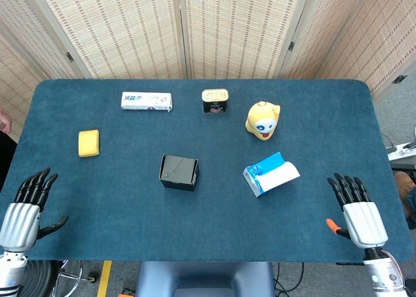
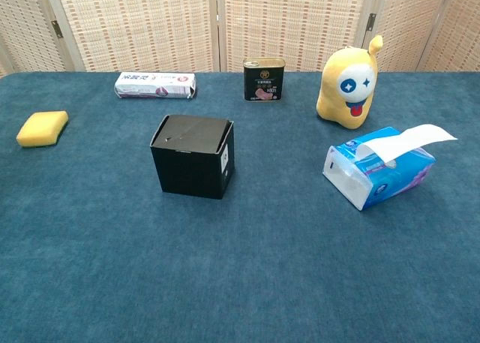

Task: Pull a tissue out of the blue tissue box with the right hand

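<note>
Lower right of the head view, the right hand (image 1: 359, 208) rests released, fingers spread. The blue tissue box (image 1: 266, 174), a white tissue (image 2: 405, 140) poking from its top, lies well apart, up-left of it.

- A black box (image 1: 179, 171) sat at the centre of the blue table (image 1: 117, 206).
- A yellow sponge (image 1: 88, 143) lay at its nine o'clock.
- A white packet (image 1: 146, 101), a tin can (image 1: 214, 101) and a yellow toy (image 1: 262, 120) lined up from eleven to two o'clock.
</note>
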Available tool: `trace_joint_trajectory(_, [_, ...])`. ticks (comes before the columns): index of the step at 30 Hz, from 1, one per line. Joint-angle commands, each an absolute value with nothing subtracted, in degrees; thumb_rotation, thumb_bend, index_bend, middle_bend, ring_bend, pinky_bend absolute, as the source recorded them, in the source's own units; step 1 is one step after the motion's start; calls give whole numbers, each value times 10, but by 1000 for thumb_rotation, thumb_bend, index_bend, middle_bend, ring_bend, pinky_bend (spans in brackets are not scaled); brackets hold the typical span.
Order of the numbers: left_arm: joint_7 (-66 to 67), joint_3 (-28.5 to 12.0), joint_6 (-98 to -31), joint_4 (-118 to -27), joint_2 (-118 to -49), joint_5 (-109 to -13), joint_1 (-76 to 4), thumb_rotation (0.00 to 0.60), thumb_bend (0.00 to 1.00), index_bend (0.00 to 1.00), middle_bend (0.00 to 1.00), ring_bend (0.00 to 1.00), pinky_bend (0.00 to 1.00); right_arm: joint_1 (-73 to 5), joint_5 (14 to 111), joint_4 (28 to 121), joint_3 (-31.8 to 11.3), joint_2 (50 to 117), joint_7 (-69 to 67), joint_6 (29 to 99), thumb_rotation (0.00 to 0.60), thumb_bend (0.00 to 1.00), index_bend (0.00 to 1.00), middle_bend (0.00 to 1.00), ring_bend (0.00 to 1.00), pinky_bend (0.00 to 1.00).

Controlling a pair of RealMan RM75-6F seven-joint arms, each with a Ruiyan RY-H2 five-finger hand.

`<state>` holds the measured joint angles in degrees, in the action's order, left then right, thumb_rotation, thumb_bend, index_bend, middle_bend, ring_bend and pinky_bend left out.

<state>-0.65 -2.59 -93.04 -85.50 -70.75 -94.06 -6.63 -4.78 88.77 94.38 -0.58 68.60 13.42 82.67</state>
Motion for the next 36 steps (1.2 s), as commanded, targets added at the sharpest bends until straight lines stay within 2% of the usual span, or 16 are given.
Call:
trace_joint_trajectory(1, [-7,-26,-931,-855,-707,-940,-66,600,222,0,0,0,135,-48,887,944,-6,686,134,826,600,133,0,0,0,0])
trace_joint_trajectory(16, [-9,-27,-929,-856,-707,-939,-67,600,221,0,0,0,135,-63,923,910,-10,699,78,836,600,132,0,0,0,0])
trace_joint_trajectory(19, [-8,-26,-928,-855,-707,-938,-67,600,220,0,0,0,135,-74,931,887,-19,714,61,836,600,132,0,53,0,10])
trace_joint_trajectory(22, [-7,-26,-928,-856,-707,-938,-67,600,220,0,0,0,136,-91,922,880,-28,723,71,814,600,132,2,114,0,82])
trace_joint_trajectory(26, [-12,-28,-929,-857,-705,-935,-66,600,220,0,0,0,136,-121,904,885,-51,740,108,783,600,132,58,179,56,168])
trace_joint_trajectory(33, [-17,-29,-931,-858,-703,-935,-66,600,220,0,0,0,138,-150,876,897,-71,756,149,748,600,132,121,221,90,174])
trace_joint_trajectory(36, [-20,-28,-932,-858,-701,-936,-65,600,221,0,0,0,138,-184,839,885,-92,788,187,703,600,132,167,238,98,174])
